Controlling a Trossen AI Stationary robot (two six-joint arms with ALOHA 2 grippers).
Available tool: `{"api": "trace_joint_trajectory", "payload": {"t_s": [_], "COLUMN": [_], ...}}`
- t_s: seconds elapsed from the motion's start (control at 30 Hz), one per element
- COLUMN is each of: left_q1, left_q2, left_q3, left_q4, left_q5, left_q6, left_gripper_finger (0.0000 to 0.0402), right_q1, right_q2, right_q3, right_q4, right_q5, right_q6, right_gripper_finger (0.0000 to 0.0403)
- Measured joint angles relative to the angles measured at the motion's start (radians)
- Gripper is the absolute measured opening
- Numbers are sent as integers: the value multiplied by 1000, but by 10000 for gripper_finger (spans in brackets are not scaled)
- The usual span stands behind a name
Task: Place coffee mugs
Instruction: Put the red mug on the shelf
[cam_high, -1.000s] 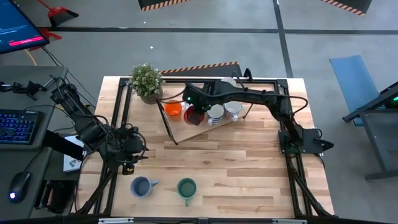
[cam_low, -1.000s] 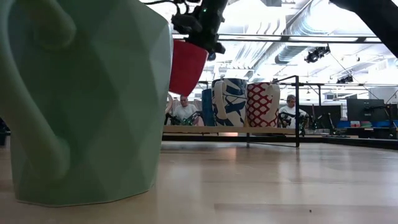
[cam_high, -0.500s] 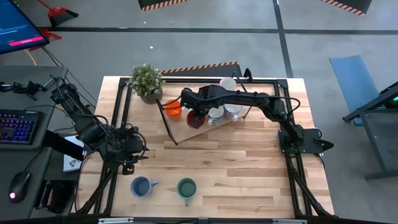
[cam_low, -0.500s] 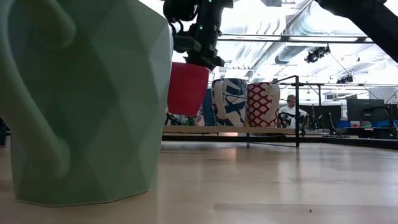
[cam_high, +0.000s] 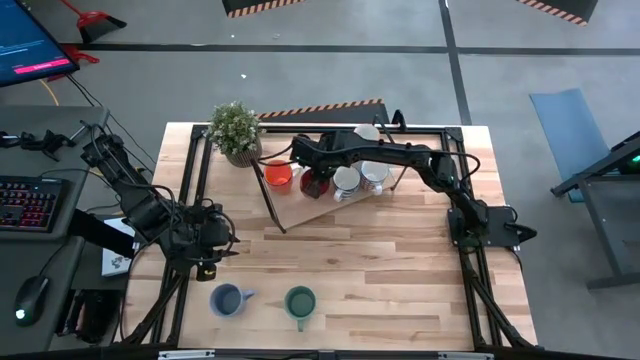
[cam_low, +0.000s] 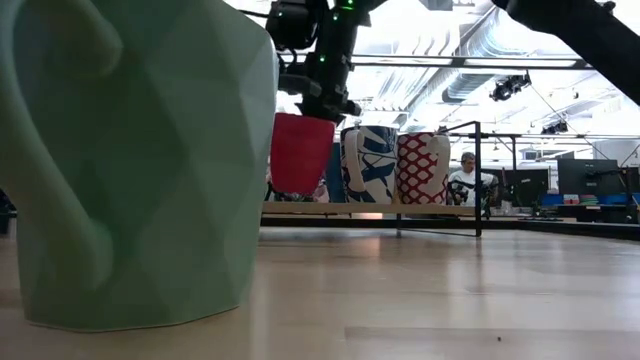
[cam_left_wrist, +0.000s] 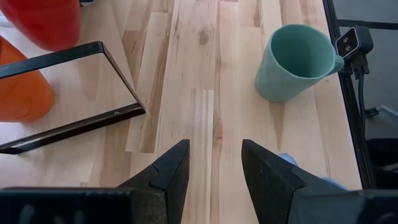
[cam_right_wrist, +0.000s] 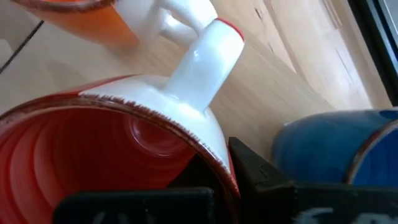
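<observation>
Placing step: right claw (cam_low: 322, 108) clamped on the red mug's (cam_low: 300, 152) rim, mug hanging just above the raised board (cam_high: 325, 208) beside the orange mug (cam_high: 279, 174); next, lower and release; left claw (cam_left_wrist: 214, 163) idle, open.

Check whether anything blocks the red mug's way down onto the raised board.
Nothing visible does. The right gripper holds the red mug by its rim, just above the board, between the orange mug and the patterned mugs.

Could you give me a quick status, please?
Right gripper shut on red mug, over rack. Left gripper open, idle. Orange mug close beside.
</observation>
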Motion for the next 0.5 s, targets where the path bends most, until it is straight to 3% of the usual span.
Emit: {"api": "trace_joint_trajectory", "payload": {"t_s": [0.5], "left_q1": [0], "left_q2": [0], "left_q3": [0], "left_q4": [0], "left_q5": [0], "left_q6": [1], "left_gripper_finger": [133], "right_q1": [-42], "right_q2": [4], "right_q3": [0], "right_q4": [3], "right_q5": [-8], "right_q6": [0], "right_gripper_finger": [0]}}
